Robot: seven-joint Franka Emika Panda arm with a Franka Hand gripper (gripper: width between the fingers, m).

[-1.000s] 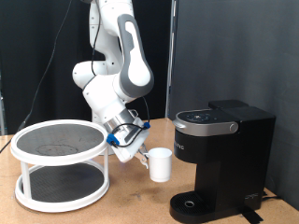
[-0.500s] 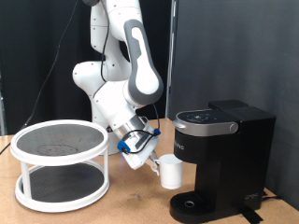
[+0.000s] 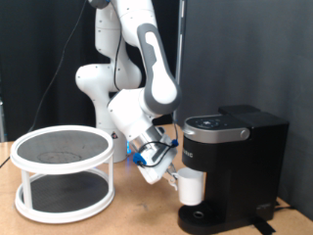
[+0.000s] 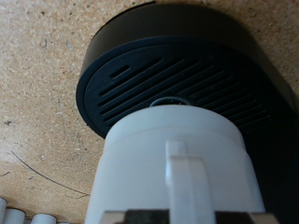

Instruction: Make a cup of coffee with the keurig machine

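Now cup (image 3: 190, 185) over keurig machine (image 3: 233, 147) base

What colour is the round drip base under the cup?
Black, with slotted grooves: the drip base shows best in the wrist view, beneath the white cup.

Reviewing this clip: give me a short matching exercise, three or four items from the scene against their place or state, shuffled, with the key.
Items
1. cup
2. keurig machine
3. two-tier round rack
4. claw

Places or states
A. stands at the exterior view's left
B. held above the round drip base
C. tall and black, at the exterior view's right
D. closed on the cup's handle

Pairs: 1-B, 2-C, 3-A, 4-D
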